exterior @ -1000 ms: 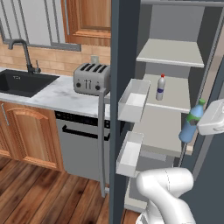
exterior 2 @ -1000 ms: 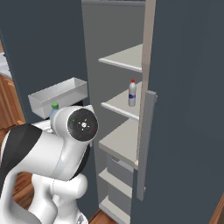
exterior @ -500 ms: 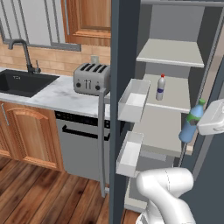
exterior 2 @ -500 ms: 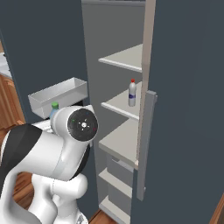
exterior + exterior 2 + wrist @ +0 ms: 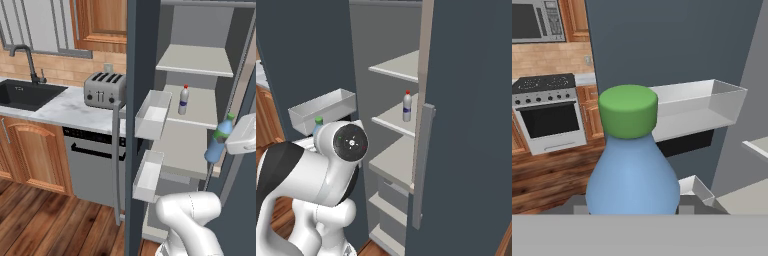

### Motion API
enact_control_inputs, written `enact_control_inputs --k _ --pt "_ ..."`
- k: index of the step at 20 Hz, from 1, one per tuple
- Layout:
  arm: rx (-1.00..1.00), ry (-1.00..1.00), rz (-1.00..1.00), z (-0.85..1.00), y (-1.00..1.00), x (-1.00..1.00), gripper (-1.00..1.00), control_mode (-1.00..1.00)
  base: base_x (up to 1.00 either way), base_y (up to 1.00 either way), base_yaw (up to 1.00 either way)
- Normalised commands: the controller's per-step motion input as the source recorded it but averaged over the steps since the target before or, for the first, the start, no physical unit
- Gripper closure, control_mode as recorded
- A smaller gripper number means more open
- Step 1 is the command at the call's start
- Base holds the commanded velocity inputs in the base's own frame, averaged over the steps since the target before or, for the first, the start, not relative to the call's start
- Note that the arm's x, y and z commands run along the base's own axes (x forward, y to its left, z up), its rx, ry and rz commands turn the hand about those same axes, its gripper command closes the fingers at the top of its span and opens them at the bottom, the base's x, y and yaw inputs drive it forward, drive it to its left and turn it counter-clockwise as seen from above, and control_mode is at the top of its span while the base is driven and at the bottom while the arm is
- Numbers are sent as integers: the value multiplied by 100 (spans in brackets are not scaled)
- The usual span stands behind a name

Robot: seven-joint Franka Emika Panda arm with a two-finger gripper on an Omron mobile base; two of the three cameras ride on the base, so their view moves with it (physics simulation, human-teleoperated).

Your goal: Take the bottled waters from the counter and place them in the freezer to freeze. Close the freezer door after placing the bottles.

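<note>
The green-capped bottle (image 5: 218, 141) hangs tilted in front of the open freezer's (image 5: 200, 30) middle shelf, with my gripper (image 5: 227, 142) shut on it from the right. In the hand view this bottle (image 5: 632, 172) stands close up and hides the fingertips. Its green cap (image 5: 318, 120) peeks out behind my arm in the right base view. The red-capped bottle (image 5: 184, 100) stands upright on the pale shelf below the top one, and I see it (image 5: 407, 106) from the other side too. The freezer door (image 5: 135, 125) stands wide open with white bins (image 5: 152, 115) on its inner face.
A steel toaster (image 5: 104, 90) sits on the marble counter (image 5: 60, 109) left of the door, above the dishwasher (image 5: 92, 152). A black sink (image 5: 25, 94) lies further left. A second slate door (image 5: 471, 125) with a grey handle (image 5: 423, 165) bounds the shelves on the right. A stove (image 5: 547, 117) stands across the room.
</note>
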Motion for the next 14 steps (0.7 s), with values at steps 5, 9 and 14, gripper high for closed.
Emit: enact_control_inputs --k 5,9,14 --pt "-3 0 -6 11 -4 0 100 -100 0 0 0" --pt "-9 0 -18 38 3 2 100 -100 0 0 0" --pt "-4 0 -41 51 -3 2 100 -100 0 0 0"
